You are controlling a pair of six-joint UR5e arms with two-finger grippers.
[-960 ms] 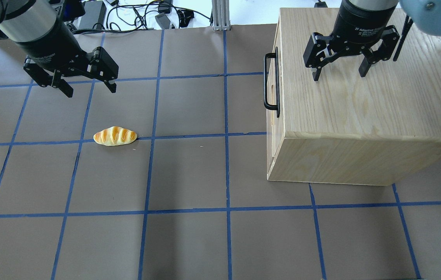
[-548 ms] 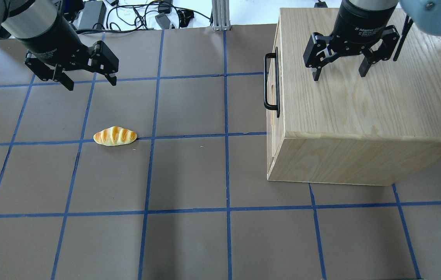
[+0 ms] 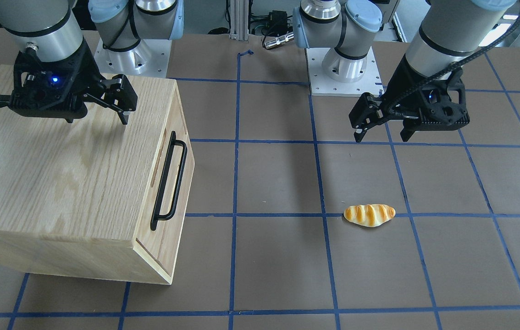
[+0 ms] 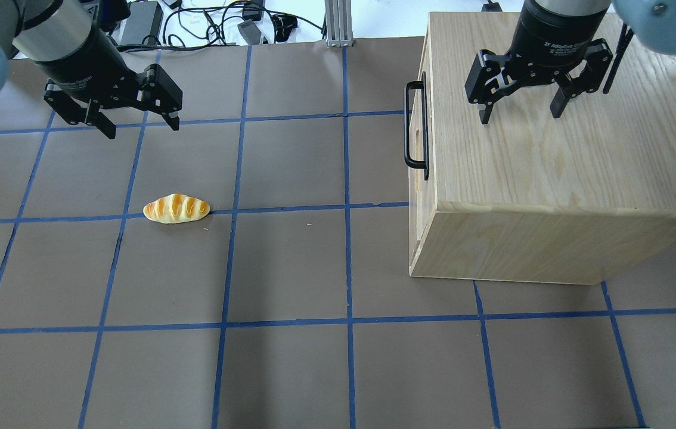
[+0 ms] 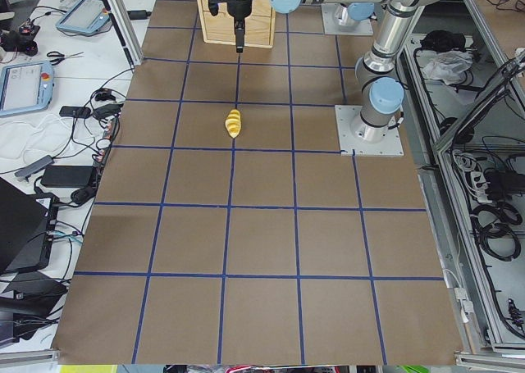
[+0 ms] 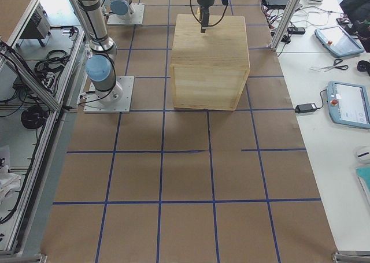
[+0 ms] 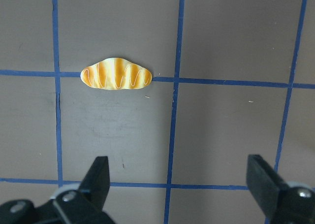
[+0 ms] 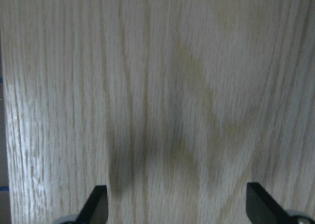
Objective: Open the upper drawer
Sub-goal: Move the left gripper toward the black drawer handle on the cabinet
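While the tabletop (image 4: pixel 290 268) carries the wooden cabinet (image 4: pixel 552 155) on its right half, the upper drawer (image 3: pixel 168 153) looks shut in it. To open it well, straddle the black bar handle (image 3: pixel 169 183) at mid-length and pull straight toward the tabletop's left end. The drawer front faces that end; the bar's long axis runs from robot-side edge to operators' edge. The 2 pincers gape empty: the right pincer (image 4: pixel 520 116) above the cabinet's top, the left pincer (image 4: pixel 143 130) near a bread roll (image 4: pixel 176 209).

The right gripper (image 6: pixel 203 27) hangs over the top of the wooden cabinet (image 6: pixel 209 60) on the taped table (image 6: pixel 185 176).
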